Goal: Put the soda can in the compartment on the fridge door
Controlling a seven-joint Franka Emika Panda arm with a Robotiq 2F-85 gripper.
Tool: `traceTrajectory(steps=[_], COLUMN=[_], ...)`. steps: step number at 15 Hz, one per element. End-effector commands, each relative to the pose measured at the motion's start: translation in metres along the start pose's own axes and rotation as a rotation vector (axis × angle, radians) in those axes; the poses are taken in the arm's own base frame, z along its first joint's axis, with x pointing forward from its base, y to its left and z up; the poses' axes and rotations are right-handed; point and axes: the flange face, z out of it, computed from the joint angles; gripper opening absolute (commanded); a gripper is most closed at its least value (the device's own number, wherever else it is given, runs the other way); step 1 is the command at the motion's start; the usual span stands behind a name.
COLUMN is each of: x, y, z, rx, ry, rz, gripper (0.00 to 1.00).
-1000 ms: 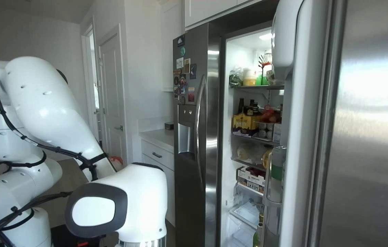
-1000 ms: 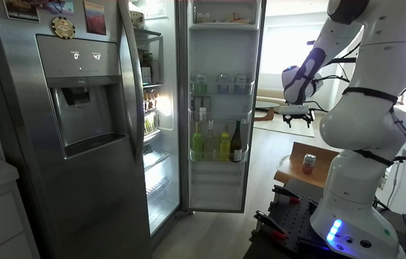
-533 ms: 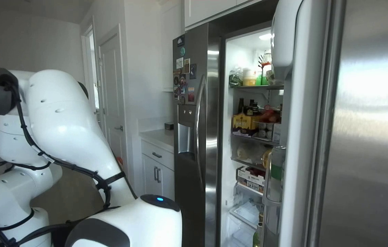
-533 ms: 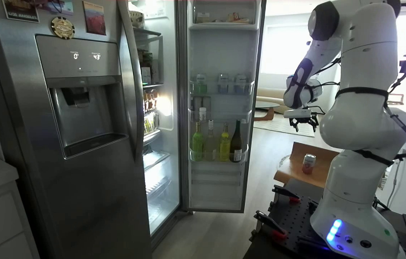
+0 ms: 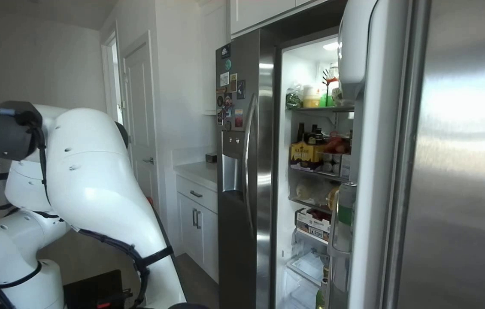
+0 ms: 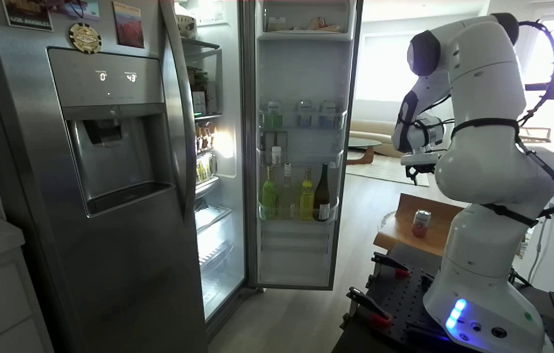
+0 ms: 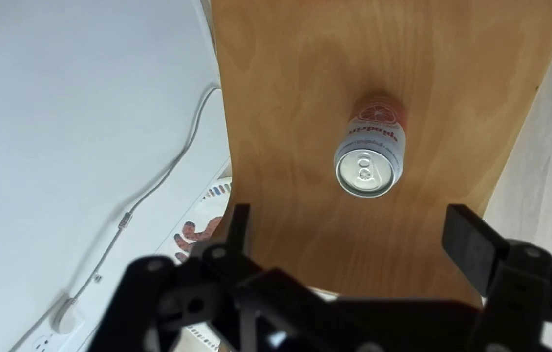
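Observation:
The soda can stands upright on a curved wooden seat, red below and white above, its silver top facing the wrist camera. It also shows in an exterior view. My gripper is open and empty; in the wrist view the can lies ahead of the gap between the fingertips. In an exterior view the gripper hangs above the seat, partly hidden by the arm. The fridge door stands open, with clear compartments on its inner side; its steel outside shows in an exterior view.
Door compartments hold cans, a white bottle and tall bottles. The dispenser door is shut. Clamps sit on the black base table. A white wall with a cord borders the seat.
The arm has folded back and lowered. The gripper has moved down and toward the robot base, turning as it goes. The can and the fridge door have not moved.

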Motion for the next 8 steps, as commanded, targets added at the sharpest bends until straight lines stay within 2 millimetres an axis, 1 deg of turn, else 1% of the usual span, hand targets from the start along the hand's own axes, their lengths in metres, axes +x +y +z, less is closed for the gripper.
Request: traceTrajectory(steps=[1, 3, 8], x=[0.02, 0.024, 0.024], y=[0.012, 0.019, 0.029], z=[0.021, 0.032, 0.065], rx=[0.007, 0.034, 0.111], ry=[0.01, 0.007, -0.017], rz=[-0.055, -0.063, -0.061], gripper=[1.0, 1.0, 1.0])
